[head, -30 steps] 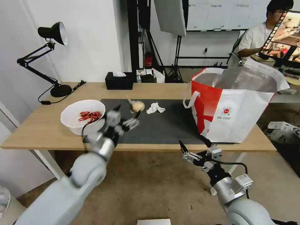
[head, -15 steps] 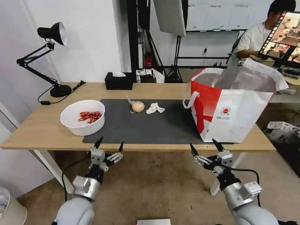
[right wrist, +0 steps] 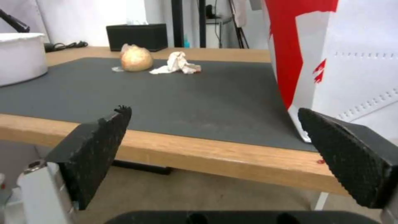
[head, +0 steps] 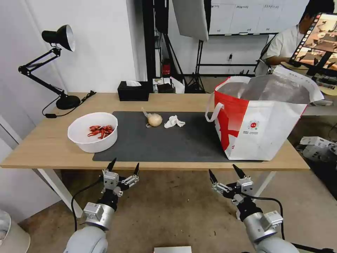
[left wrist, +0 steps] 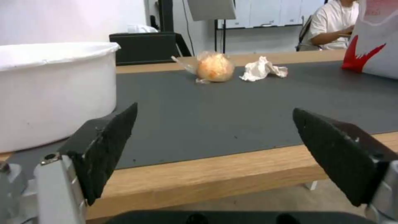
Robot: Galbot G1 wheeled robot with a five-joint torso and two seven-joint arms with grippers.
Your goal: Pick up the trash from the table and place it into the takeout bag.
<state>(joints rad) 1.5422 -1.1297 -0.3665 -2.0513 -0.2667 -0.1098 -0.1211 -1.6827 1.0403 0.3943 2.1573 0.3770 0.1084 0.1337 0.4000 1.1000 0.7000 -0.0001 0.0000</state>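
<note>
On the table (head: 45, 147) lies a dark grey mat with trash on it: a beige ball in clear wrap (head: 154, 119) (left wrist: 214, 67) (right wrist: 135, 58), a crumpled white tissue (head: 174, 121) (left wrist: 261, 68) (right wrist: 176, 64) beside it, and a white bowl of red shells (head: 93, 131) (left wrist: 49, 90) at the mat's left end. The takeout bag (head: 261, 117) (right wrist: 348, 62), white and red with foil lining, stands open on the right. My left gripper (head: 124, 166) (left wrist: 213, 149) and right gripper (head: 225, 173) (right wrist: 215, 152) hang open and empty in front of the table's front edge.
A black tissue box (head: 133, 90) sits at the table's back edge, and a black desk lamp (head: 56, 63) with its cable at the back left. Tripods and a person at a desk are behind the table. Brown floor lies below the grippers.
My left arm pulled back from over the mat near the wrapped ball, down to in front of the table's front edge. The right gripper shifted slightly and stays in front of the edge.
</note>
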